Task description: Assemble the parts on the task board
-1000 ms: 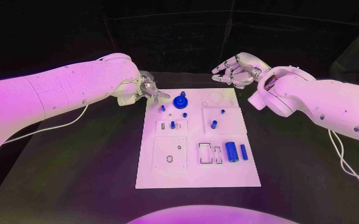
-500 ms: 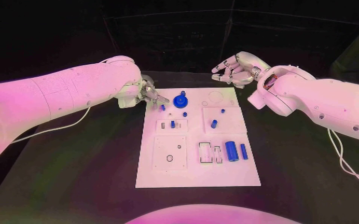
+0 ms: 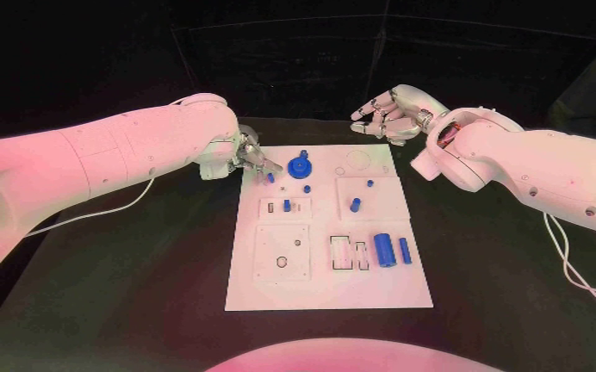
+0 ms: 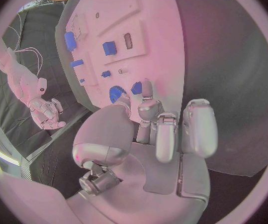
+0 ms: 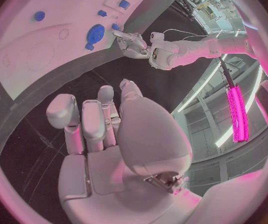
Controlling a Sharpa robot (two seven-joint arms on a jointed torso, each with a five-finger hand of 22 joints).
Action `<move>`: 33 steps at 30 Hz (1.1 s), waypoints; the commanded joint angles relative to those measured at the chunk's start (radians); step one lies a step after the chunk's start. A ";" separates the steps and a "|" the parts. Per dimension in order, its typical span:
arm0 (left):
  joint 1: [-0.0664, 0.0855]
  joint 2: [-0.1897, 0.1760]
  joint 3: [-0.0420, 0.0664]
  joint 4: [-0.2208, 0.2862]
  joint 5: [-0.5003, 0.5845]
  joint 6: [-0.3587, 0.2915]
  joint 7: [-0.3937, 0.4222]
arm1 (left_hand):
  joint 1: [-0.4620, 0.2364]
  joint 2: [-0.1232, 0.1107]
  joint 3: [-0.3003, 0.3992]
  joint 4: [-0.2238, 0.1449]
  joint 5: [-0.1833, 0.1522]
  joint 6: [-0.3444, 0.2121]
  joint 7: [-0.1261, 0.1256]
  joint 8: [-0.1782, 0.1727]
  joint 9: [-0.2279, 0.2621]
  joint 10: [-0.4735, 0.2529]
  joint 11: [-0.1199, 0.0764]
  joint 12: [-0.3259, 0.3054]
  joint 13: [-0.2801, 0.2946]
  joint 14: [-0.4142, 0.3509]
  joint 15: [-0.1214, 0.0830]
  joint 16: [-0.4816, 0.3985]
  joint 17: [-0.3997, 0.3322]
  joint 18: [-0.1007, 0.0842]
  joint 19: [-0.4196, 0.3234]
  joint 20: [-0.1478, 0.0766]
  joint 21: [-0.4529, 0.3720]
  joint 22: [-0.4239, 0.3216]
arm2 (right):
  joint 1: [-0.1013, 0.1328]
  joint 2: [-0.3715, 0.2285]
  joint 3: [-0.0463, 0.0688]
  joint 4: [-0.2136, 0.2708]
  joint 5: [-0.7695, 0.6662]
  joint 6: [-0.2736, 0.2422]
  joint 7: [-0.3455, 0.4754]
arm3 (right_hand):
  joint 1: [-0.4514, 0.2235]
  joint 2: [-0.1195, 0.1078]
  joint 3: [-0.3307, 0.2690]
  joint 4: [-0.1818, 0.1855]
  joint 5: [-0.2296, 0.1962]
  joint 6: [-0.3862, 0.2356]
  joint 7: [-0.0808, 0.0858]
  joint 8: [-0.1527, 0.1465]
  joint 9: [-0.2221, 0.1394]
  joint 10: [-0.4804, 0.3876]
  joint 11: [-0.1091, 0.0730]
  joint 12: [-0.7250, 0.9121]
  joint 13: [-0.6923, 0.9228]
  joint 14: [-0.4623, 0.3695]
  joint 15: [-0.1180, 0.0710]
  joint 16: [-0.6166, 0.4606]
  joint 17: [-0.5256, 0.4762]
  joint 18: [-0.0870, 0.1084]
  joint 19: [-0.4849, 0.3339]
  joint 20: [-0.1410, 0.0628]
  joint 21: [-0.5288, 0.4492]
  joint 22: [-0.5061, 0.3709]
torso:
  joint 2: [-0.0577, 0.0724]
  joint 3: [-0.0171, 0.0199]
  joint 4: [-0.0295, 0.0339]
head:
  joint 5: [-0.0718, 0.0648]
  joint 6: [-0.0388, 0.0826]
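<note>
Two hands showed in the head view above a black tabletop (image 3: 149,251). The white task board (image 3: 325,290) lay in the middle, bearing small blue parts. The left hand (image 3: 245,158) sat at the board's far left corner, its fingers (image 3: 261,165) reaching down close to a small blue peg (image 3: 270,178) just beside a round blue disc (image 3: 300,168); whether they touched the peg could not be told. The right hand (image 3: 395,116) hung off the board beyond its far right corner, fingers curled loosely and holding nothing. Nearer the robot, a blue cylinder (image 3: 385,251) and a thinner blue bar (image 3: 405,251) lay side by side on the board.

From the left wrist view, the left hand (image 4: 152,134) had its fingers (image 4: 147,97) drawn together, tips at the board's edge next to the blue peg (image 4: 136,87) and the blue disc (image 4: 116,93); a grip could not be confirmed.

From the right wrist view, the right hand (image 5: 115,134) was held over dark tabletop, fingers (image 5: 84,122) half bent and apart with nothing between them, well apart from the task board (image 5: 53,50).
</note>
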 commanded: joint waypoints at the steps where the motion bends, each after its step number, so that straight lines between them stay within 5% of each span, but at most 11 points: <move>1: 0.000 0.003 0.001 -0.002 0.004 -0.005 0.002 | 0.013 0.001 0.000 -0.004 0.004 -0.009 0.000 0.006 0.004 -0.010 0.000 -0.007 0.001 0.102 -0.006 0.003 0.263 -0.016 0.020 -0.008 -0.003 0.042 | 0.002 0.001 0.001 0.000 -0.002 0.005 0.004 | -0.007 0.004 -0.001 0.007 0.006 -0.008 -0.001 0.002 -0.001 -0.002 0.001 0.006 0.001 0.017 -0.003 -0.001 0.001 0.015 -0.004 -0.002 -0.003 0.002 | 0.000 -0.0001 0.0002 | 0.000 0.000; 33: -0.004 0.019 0.001 -0.013 0.004 -0.005 0.009 | 0.078 0.009 0.018 -0.046 0.004 -0.036 0.003 0.022 0.039 -0.020 0.002 -0.019 -0.003 0.102 -0.004 0.003 0.263 -0.013 0.015 -0.006 -0.014 0.037 | 0.002 0.004 0.001 0.000 -0.002 0.007 0.004 | -0.007 0.004 -0.001 0.007 0.006 -0.008 -0.001 0.002 -0.001 -0.002 0.001 0.006 0.001 0.017 -0.003 -0.001 0.001 0.015 -0.004 -0.002 -0.003 0.002 | 0.000 -0.0001 0.0016 | -0.003 -0.005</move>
